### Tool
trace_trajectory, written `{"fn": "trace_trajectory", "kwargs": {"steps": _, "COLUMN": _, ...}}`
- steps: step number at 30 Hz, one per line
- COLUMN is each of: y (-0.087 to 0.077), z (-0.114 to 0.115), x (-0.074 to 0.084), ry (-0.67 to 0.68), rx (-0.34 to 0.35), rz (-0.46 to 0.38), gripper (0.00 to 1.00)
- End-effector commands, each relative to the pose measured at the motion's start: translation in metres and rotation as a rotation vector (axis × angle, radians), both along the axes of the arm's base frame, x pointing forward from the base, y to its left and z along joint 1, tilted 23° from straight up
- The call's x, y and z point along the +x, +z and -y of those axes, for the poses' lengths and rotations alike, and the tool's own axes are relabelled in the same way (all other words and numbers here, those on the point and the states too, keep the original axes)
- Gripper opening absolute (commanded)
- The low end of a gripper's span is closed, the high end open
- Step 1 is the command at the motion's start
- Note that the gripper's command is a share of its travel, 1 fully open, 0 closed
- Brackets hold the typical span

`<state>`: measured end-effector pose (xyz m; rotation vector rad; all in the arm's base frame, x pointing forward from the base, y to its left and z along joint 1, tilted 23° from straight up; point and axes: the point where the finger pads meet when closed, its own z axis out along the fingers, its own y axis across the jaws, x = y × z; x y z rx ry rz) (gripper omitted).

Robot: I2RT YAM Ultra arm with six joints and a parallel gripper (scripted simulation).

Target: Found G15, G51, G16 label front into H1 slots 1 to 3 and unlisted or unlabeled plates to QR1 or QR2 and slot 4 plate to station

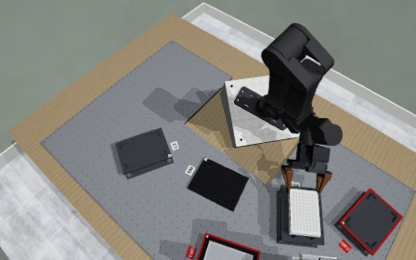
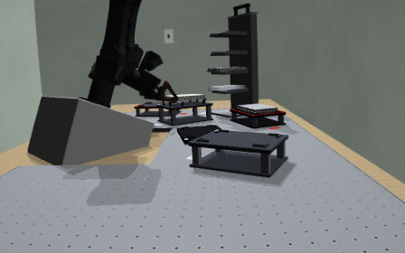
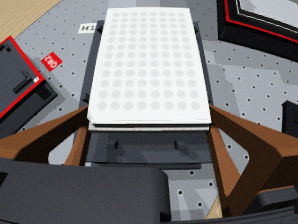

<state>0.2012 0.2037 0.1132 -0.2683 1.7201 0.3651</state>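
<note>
A white well plate (image 1: 305, 212) sits level just over a dark raised nest (image 1: 299, 218) in front of the plate hotel H1 (image 2: 241, 59). My gripper (image 1: 306, 182) straddles the plate's near short end and is shut on it; both brown fingers press its long sides in the wrist view (image 3: 149, 129). From the side, the plate (image 2: 190, 96) sits close above the nest's posts (image 2: 185, 110). The near end face of the plate (image 3: 149, 66) shows no readable label. The hotel's two lower shelves each carry a plate (image 2: 228, 89); the two upper ones look bare.
A red-edged quarantine nest (image 1: 369, 220) stands empty at the right. Another red-edged nest (image 1: 227, 251) holds a white plate (image 2: 258, 108). A dark raised nest (image 1: 144, 150), a flat black pad (image 1: 217, 183) and a grey wedge block (image 1: 257, 111) under the arm's base stand further back.
</note>
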Motion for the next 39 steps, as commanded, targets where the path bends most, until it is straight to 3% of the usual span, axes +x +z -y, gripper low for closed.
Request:
{"fn": "trace_trajectory", "kwargs": {"steps": 1, "y": 0.006, "z": -0.002, "x": 0.001, "ry": -0.001, "rx": 0.035, "rz": 0.011, "gripper": 0.86}}
{"fn": "trace_trajectory", "kwargs": {"steps": 39, "y": -0.008, "z": -0.007, "x": 0.006, "ry": 0.0, "rx": 0.038, "rz": 0.013, "gripper": 0.86}}
